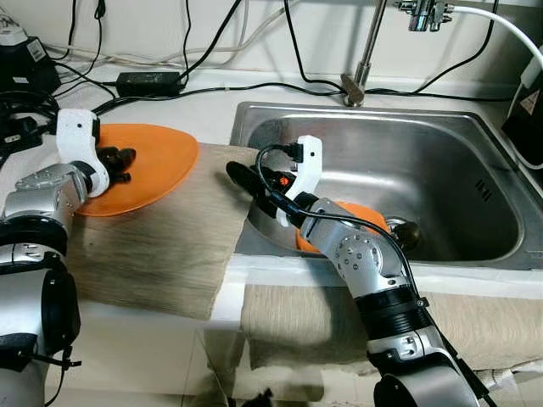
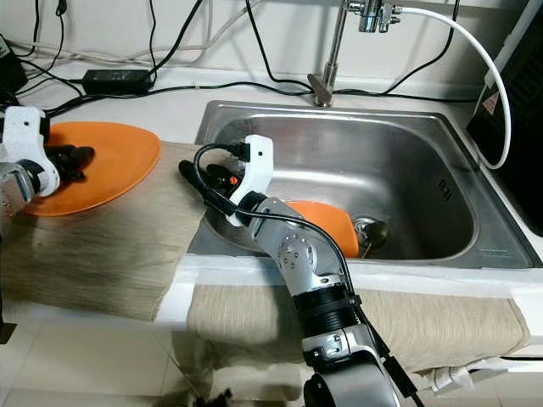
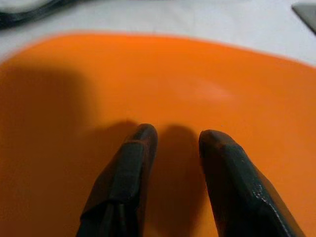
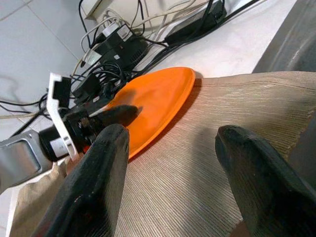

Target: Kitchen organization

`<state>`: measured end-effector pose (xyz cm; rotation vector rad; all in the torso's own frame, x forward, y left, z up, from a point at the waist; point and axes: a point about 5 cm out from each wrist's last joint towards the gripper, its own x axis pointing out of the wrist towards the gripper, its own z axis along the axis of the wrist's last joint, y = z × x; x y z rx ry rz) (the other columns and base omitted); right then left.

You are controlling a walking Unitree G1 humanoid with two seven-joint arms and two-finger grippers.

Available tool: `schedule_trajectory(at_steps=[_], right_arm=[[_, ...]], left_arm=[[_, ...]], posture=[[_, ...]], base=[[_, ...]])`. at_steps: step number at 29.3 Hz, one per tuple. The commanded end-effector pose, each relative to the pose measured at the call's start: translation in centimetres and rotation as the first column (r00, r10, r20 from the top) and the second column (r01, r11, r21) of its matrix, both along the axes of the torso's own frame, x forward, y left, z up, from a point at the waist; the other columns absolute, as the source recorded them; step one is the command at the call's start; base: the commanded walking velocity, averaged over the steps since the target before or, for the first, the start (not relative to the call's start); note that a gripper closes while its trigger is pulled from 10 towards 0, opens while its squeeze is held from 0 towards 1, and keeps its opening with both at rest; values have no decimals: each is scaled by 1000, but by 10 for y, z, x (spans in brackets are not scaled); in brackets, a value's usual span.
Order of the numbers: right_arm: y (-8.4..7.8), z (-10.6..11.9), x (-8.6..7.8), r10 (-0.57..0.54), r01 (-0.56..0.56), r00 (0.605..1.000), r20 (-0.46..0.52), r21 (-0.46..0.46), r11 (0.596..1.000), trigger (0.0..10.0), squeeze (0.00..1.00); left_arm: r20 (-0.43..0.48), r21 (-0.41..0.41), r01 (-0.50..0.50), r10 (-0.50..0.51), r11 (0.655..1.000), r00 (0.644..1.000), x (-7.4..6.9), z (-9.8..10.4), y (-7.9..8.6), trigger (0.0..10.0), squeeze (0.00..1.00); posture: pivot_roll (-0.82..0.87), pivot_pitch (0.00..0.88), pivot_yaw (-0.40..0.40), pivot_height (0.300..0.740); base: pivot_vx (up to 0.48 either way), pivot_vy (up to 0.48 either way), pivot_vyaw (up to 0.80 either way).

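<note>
An orange plate (image 1: 157, 157) lies on the counter left of the sink, its near edge on a beige cloth (image 1: 161, 246). My left gripper (image 1: 119, 163) hovers over that plate; in the left wrist view its fingers (image 3: 133, 163) stand a little apart above the orange surface with nothing between them. A second orange plate (image 2: 327, 222) sits in the sink (image 1: 458, 161), partly hidden under my right arm. My right gripper (image 1: 242, 180) is at the sink's left rim, pointing toward the counter plate (image 4: 158, 96), open wide and empty.
A faucet (image 1: 365, 59) rises behind the sink, and a dark spoon lies by the drain at its bottom. A black power adapter (image 1: 148, 82) and several cables lie along the back wall. A second beige cloth (image 2: 424, 318) hangs over the counter's front edge.
</note>
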<state>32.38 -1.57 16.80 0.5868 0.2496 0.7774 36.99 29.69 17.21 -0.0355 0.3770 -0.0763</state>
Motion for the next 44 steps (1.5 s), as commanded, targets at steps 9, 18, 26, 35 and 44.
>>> schedule_trajectory(at_steps=[9, 18, 26, 35, 44], right_arm=[[3, 0, -3, -2, 2, 1000, -11, 17, 1000, 10000, 0], [-2, -3, -3, -14, 14, 1000, -19, 10, 1000, 10000, 0], [-6, -6, 0, -20, 20, 999, -24, 2, 1000, 10000, 0], [-17, -11, 5, -46, 45, 998, -37, -19, 999, 10000, 0], [-18, -15, 5, -43, 41, 998, -46, -33, 999, 10000, 0]], left_arm=[[-138, -85, 137, -148, 987, 979, -6, -22, -25, 10000, 0], [-133, -104, 200, -213, 974, 968, -22, -14, -31, 10000, 0], [-152, -96, 202, -215, 975, 965, -53, -13, -29, 10000, 0], [-187, -108, 194, -212, 975, 959, -93, -16, -39, 10000, 0], [-50, -37, 176, -178, 984, 983, -92, 5, -44, 10000, 0]], posture=[[115, 5, 22, 740], [133, 4, 18, 740], [156, 4, 11, 740], [189, 7, -13, 740], [200, 8, -21, 740]], base=[[0, 0, 0], [0, 0, 0], [0, 0, 0], [0, 0, 0], [0, 0, 0]])
